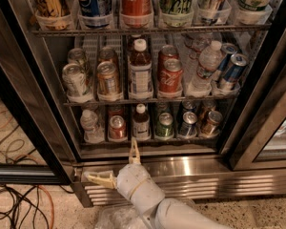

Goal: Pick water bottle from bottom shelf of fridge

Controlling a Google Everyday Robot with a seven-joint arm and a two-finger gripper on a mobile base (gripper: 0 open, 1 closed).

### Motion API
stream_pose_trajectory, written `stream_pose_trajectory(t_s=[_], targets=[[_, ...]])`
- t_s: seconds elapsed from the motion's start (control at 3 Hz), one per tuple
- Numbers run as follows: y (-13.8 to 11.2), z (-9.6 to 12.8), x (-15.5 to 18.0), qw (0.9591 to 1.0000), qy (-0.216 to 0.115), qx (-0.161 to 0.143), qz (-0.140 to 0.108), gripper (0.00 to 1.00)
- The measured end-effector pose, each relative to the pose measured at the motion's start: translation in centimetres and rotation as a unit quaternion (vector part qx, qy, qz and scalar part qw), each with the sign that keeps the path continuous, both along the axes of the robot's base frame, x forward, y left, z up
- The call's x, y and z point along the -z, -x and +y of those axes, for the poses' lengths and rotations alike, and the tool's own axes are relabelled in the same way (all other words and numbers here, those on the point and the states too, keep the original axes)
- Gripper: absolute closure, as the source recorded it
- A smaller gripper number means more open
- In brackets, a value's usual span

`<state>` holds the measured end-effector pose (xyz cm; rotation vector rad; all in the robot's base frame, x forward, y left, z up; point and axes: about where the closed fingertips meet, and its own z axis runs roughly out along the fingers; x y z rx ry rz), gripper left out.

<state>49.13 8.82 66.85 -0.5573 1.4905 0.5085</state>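
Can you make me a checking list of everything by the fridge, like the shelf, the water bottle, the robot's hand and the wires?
Surface: bottom shelf, a grey wire rack with white lane trays, holds drinks.
Job's things: small clear crinkled plastic water bottle, upright in the leftmost lane; big steel-framed drinks fridge.
Clutter: red can and dark-liquid bottle with white label beside the water bottle; more cans to the right.
Grippers: cream two-finger gripper, open, holding nothing, below the shelf by the steel sill.
Cables: orange and black cables tangled on the floor, left.
Surroundings: speckled floor.
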Motion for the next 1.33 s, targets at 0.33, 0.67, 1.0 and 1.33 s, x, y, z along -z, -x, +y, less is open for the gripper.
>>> stream_pose_trajectory(t_s=[0.33, 0.67, 1.0, 1.33], targets=[[0.0, 0.0, 0.0, 1.0, 0.0, 0.0, 0.0, 0.0], [-0.2, 0.8, 0.7, 0.9999, 0.008, -0.006, 0.0, 0.0], [-1.0, 2.3, 2.2, 0.9999, 0.011, -0.009, -0.004, 0.0], [-1.7, 3.3, 3.8, 0.9999, 0.006, -0.006, -0.008, 0.0]])
